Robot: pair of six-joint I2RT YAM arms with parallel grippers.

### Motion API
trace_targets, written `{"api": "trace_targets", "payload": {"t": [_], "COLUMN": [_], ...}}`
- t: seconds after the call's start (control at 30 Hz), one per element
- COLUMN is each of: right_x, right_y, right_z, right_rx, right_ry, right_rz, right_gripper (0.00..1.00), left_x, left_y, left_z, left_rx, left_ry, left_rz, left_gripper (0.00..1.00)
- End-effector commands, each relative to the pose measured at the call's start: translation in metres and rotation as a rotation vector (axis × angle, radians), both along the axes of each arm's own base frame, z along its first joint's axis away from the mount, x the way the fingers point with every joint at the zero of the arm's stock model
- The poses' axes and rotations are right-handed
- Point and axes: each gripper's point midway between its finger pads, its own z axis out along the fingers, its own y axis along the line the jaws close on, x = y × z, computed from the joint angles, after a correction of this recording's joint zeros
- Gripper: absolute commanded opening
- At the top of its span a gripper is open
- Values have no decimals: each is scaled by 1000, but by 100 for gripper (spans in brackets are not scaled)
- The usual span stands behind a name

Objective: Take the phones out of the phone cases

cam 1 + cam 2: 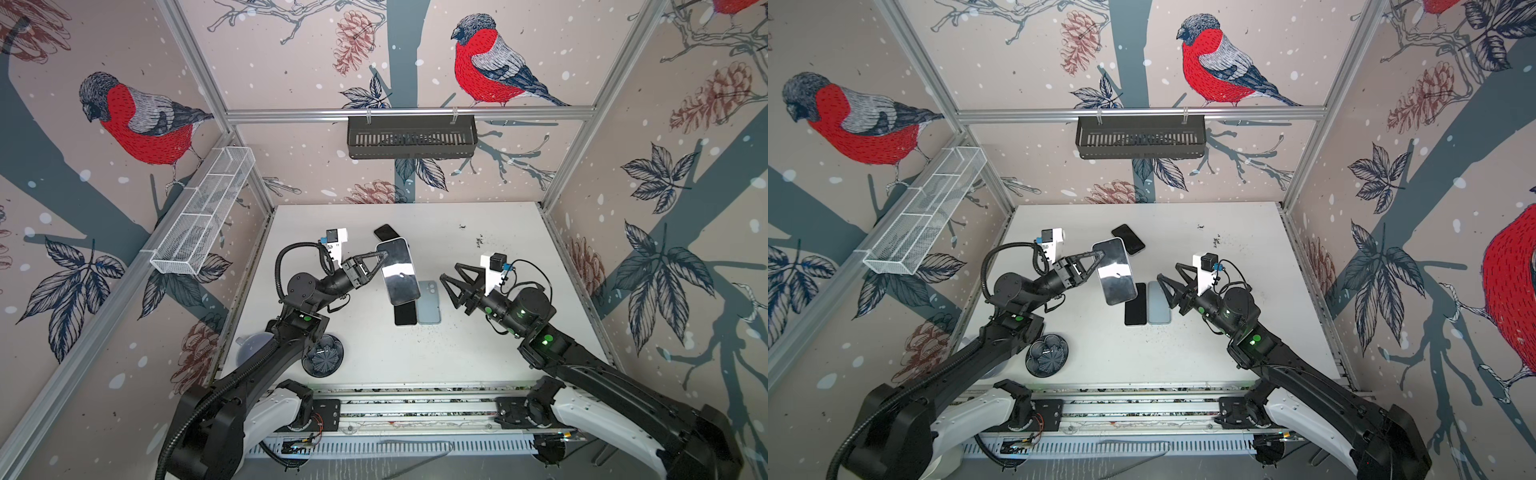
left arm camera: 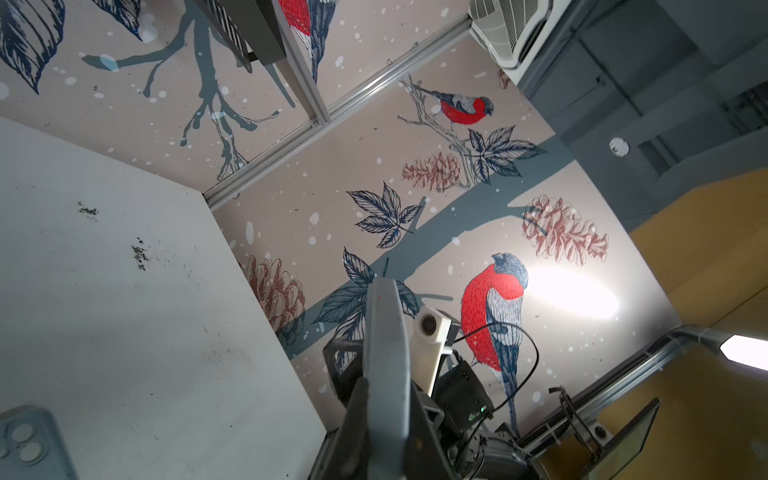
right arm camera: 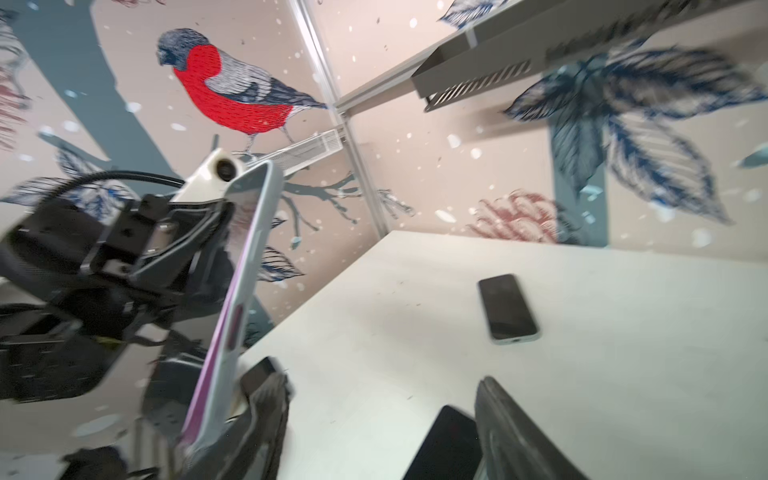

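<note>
The cased phone (image 1: 400,272) was held clear of the counter (image 1: 478,345) by the left pincer (image 1: 384,255), jaws clamped narrow on one long edge near the far end. Its glossy screen was turned up & tilted. In the left wrist view only the grey-blue case edge (image 2: 384,353) was seen, running out from between the fingers. In the right wrist view a purple strip was seen along that edge, blurred.

Ref. item: a black phone (image 1: 405,316) laid flat, screen up, mid-counter. The cased phone was raised above it, near end overlapping the black phone's far end in both top views. Just beside the black phone, on the right arm's side, a pale-blue item (image 1: 430,305) was laid lens side up; phone or bare case could not be told. Past that item, same side, the right pincer (image 1: 451,272) was seen w/ jaws spread wide, nothing between them, apart from the cased phone. Beyond the black phone, toward the back wall, a second dark-screened phone (image 1: 1128,239) was laid flat. Toward the left arm's base from the black phone, a dark round dish (image 1: 323,357) was set.
</note>
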Motion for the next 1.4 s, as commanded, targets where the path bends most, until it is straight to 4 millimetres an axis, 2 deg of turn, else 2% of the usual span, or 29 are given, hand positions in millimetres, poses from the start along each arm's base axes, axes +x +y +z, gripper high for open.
{"api": "trace_targets", "payload": {"t": [0.0,0.17,0.37,0.83,1.23,1.37], "right_x": [-21,-45,-59,-54,-42,-42], "right_y": [13,29,46,57,55,52], "right_z": [1,1,4,2,-6,-3], "right_rx": [142,204,214,217,211,226], "right_ry": [130,141,139,156,174,167], "right_rz": [143,269,351,358,322,331], "right_gripper": [72,72,72,71,71,71], "left_x": [-6,-2,-1,-5,-10,-9], "left_y": [12,12,10,4,0,-1], "left_z": [33,26,23,25,28,23], "left_rx": [-167,-179,-186,-195,-197,-185], "left_ry": [-22,11,14,-2,-23,-18], "left_rz": [15,28,28,7,-20,-18], "left_gripper": [0,0,0,0,0,0]}}
